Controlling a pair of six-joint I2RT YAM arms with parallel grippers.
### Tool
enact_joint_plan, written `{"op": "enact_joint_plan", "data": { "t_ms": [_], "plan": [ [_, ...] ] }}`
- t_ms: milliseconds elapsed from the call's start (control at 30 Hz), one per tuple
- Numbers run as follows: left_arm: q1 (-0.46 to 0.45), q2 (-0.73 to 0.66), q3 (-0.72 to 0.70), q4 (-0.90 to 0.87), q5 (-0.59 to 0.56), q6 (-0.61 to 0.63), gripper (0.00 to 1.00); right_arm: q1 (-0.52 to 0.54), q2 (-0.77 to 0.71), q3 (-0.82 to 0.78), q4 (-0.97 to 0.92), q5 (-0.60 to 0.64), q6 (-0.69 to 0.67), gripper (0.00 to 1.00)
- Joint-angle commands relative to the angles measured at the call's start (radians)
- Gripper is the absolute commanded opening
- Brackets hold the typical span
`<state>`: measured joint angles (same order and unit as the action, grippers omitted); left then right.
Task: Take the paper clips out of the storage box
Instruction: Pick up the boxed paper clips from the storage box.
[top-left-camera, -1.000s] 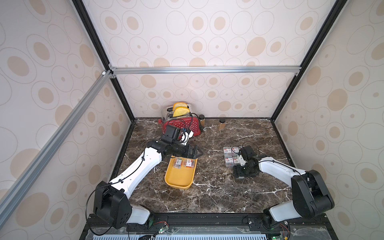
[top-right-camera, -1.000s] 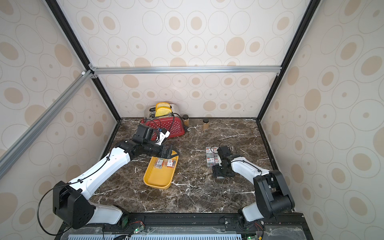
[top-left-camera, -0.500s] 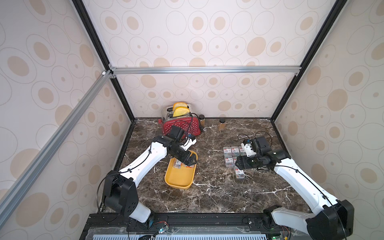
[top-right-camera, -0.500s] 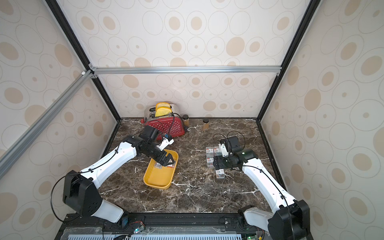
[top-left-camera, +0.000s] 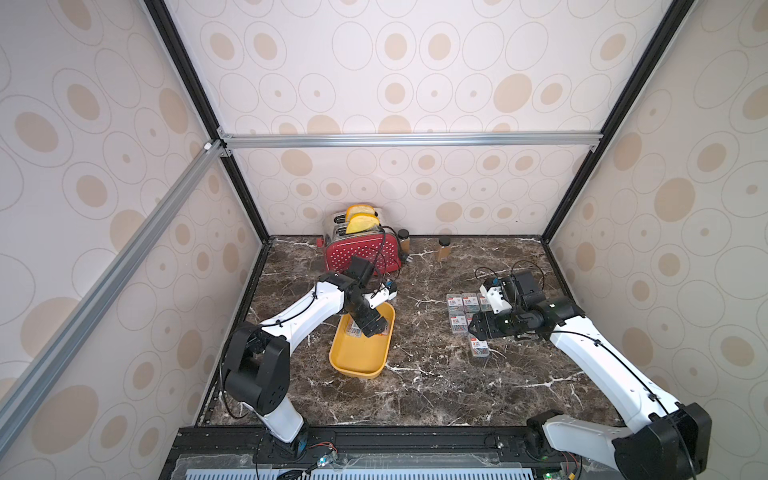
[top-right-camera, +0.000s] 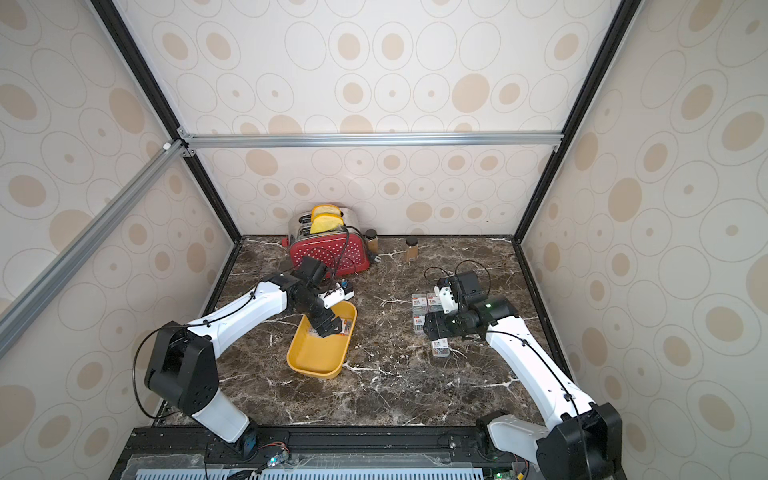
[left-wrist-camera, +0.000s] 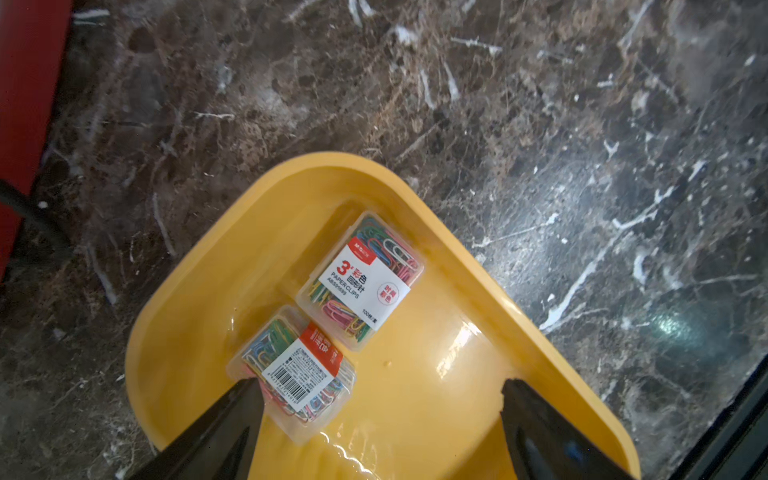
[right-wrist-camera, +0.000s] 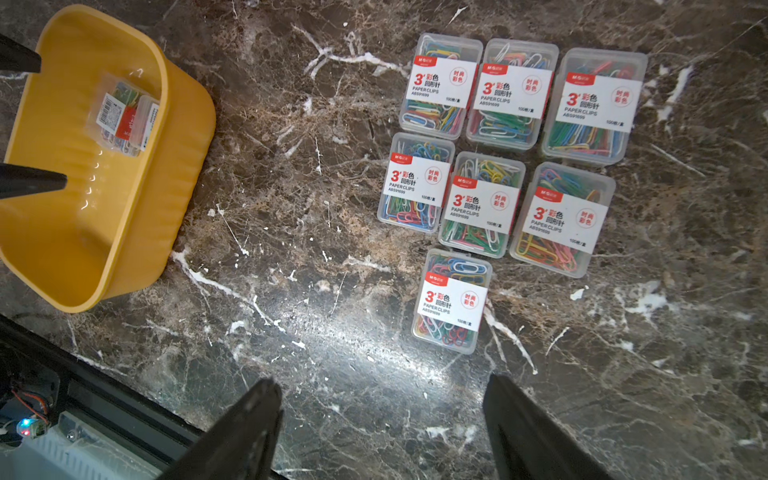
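**Two cases in the tray, seven out on the table**

- The yellow tray (top-left-camera: 360, 358) is set on the dark marble table (top-left-camera: 436, 390), in front of the red toaster (top-left-camera: 361, 252). Two small brown jars (top-left-camera: 444, 248) are seen beside the toaster by the back wall.
- Two paper clip cases are found in the tray, at its end nearer the toaster. The label-up case (left-wrist-camera: 360, 282) lies flat. The barcode-up case (left-wrist-camera: 297, 368) lies just beside it, corner to corner.
- The left claw (left-wrist-camera: 379, 384) is held above the tray with its jaws spread wide and nothing gripped. One finger (left-wrist-camera: 232, 411) is held over the edge of the barcode-up case. The other finger is held over bare tray floor.
- Seven cases (right-wrist-camera: 484, 203) are laid on the table to the right of the tray and well apart from it, all label side up. Three are packed in a far row and three in a middle row. The single case (right-wrist-camera: 452, 301) lies nearest the robot, just below the middle row.
- The right claw (right-wrist-camera: 381, 380) is held above this group, jaws apart, with nothing between them.
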<state>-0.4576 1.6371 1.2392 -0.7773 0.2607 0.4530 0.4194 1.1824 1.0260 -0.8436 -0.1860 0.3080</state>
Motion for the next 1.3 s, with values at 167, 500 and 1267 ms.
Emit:
{"op": "enact_joint_plan", "data": {
  "t_ms": [167,500,1267],
  "plan": [
    [-0.004,0.085,0.026,-0.002,-0.033,0.192,0.91,-0.010,-0.001,0.010,-0.005,-0.034,-0.024,0.82],
    [-0.005,0.121,0.016,0.133,-0.068,0.277,0.94,-0.024,0.017,0.005,0.020,-0.065,-0.028,0.82],
    [-0.004,0.267,0.031,0.136,-0.041,0.291,0.77,-0.051,0.093,0.031,0.044,-0.094,-0.037,0.82]
  ]
}}
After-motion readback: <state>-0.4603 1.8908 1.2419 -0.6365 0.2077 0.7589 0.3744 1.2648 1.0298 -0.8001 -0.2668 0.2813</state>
